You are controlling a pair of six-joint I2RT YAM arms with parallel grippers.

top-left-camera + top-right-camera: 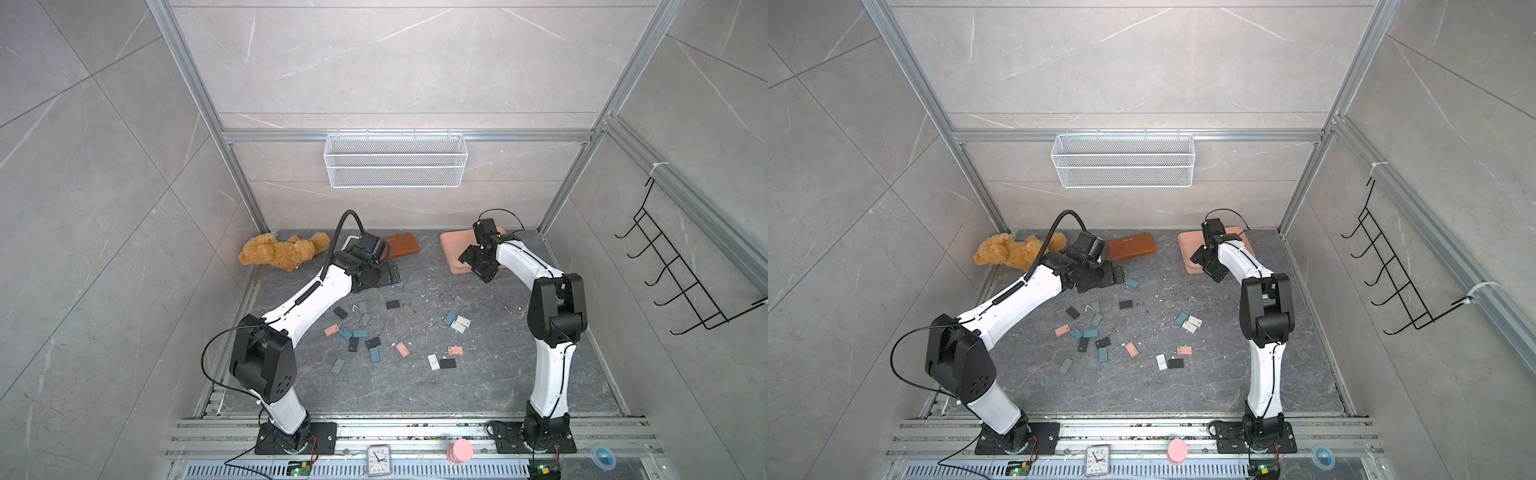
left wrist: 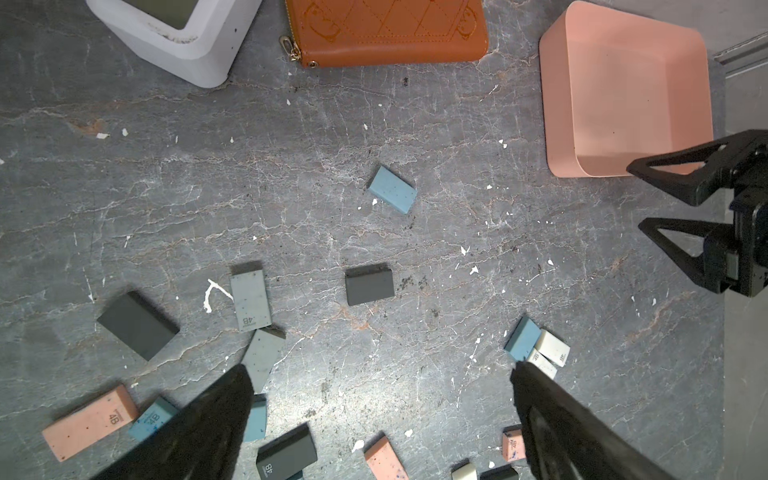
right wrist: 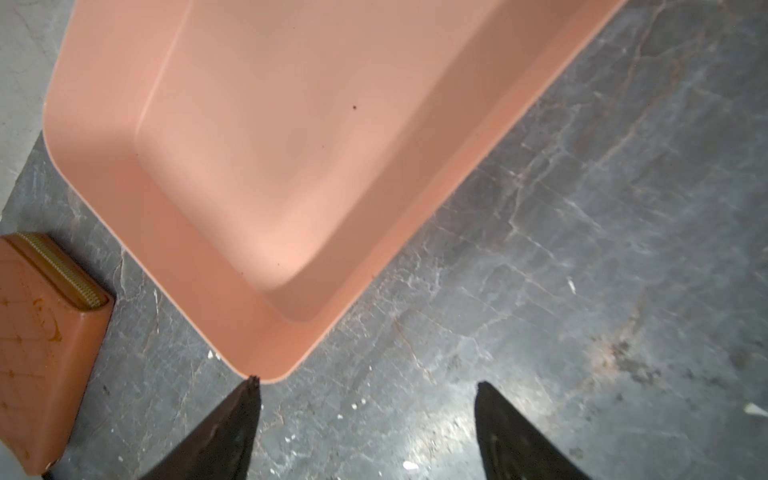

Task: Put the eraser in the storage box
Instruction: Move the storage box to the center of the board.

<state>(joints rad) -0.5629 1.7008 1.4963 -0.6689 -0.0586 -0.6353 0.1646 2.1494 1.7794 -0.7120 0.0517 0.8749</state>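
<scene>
Right gripper [image 3: 366,381] empty beside storage box [image 3: 266,166]

**Q:** What kind of place is this?

**A:** A robotics lab cell. An aluminium frame [image 1: 291,136] and marble-print panels [image 1: 395,62] enclose it. The left arm [image 1: 307,299] and right arm [image 1: 523,257] are bolted to slotted rails [image 1: 415,435]. A bare circuit board [image 1: 300,469] lies by each base. A wire basket [image 1: 395,160] hangs above and beyond the left gripper [image 2: 380,370] and right gripper [image 3: 366,382].

In a top view the storage box [image 1: 453,251] is sitting at the upper right of the table [image 1: 478,374]; the case [image 1: 405,245] is lying left of it, apart; the plush toy [image 1: 282,251] is lying further left; erasers [image 1: 402,349] are lying scattered mid-table, below all three.
</scene>
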